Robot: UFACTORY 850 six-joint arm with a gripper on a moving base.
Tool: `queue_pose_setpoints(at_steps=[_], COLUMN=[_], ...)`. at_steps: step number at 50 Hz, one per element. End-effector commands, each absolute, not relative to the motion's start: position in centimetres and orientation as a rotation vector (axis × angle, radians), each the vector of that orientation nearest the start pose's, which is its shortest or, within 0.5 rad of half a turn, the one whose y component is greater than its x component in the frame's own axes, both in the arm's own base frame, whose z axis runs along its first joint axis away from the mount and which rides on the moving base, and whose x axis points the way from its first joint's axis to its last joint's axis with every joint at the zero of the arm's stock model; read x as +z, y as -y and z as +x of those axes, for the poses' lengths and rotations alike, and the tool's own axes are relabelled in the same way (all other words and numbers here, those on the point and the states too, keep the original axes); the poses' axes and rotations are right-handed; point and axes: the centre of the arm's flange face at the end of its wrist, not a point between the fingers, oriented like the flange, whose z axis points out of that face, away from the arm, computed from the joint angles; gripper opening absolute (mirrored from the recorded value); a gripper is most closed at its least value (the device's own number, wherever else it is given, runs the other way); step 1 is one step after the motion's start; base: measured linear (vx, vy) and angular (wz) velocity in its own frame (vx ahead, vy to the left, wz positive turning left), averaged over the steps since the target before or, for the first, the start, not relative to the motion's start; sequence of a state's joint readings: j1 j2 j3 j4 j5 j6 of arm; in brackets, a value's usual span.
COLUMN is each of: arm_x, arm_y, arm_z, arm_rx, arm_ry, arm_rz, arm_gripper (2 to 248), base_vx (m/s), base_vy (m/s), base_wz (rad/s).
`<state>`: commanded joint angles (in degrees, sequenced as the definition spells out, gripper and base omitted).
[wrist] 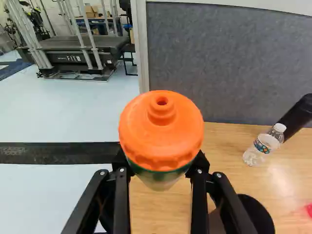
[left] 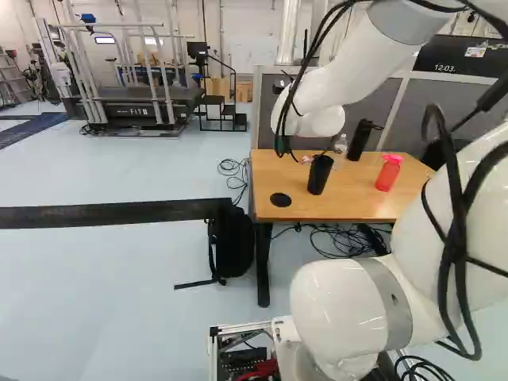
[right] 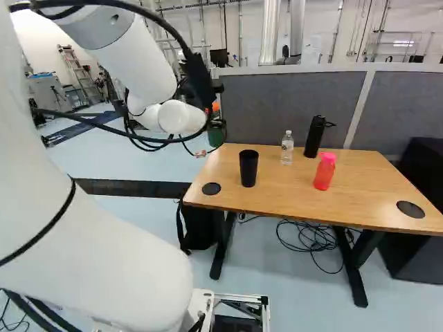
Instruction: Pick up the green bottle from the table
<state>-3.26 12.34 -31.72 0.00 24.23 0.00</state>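
In the right base view my gripper (right: 201, 153) is mostly hidden by the wrist and cables. Beside it the green bottle (right: 217, 130) with its orange cap shows upright, in the air near the left end of the wooden table (right: 277, 197). Seen from the wrist, my gripper (wrist: 161, 168) is shut on the green bottle (wrist: 162, 134), one finger on each side below the cap. The cap hides part of the fingertips. In the left base view the arm hides the bottle.
On the table stand a black cup (right: 248, 167), a clear water bottle (right: 287, 148), a tall black bottle (right: 315, 137) and a red bottle (right: 324, 171). Grey partitions (right: 284, 107) rise behind it. A black backpack (left: 232, 242) and cables lie by its legs.
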Motion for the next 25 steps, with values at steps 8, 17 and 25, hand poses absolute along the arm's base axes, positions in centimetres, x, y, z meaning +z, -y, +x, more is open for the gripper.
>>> queue_pose_setpoints(at_steps=[8, 17, 25], arm_x=[50.8, 50.6, 50.5], arm_y=[2.3, 2.2, 2.2], arm_z=[38.7, 36.7, 35.8], arm_rx=[-1.789, -1.800, -1.807], arm_ry=[-0.077, -0.079, -0.080], arm_rz=[-2.622, -2.615, -2.611], arm_gripper=[112, 112, 112], base_vx=[0.000, 0.000, 0.000], base_vy=[0.000, 0.000, 0.000], base_wz=[0.000, 0.000, 0.000])
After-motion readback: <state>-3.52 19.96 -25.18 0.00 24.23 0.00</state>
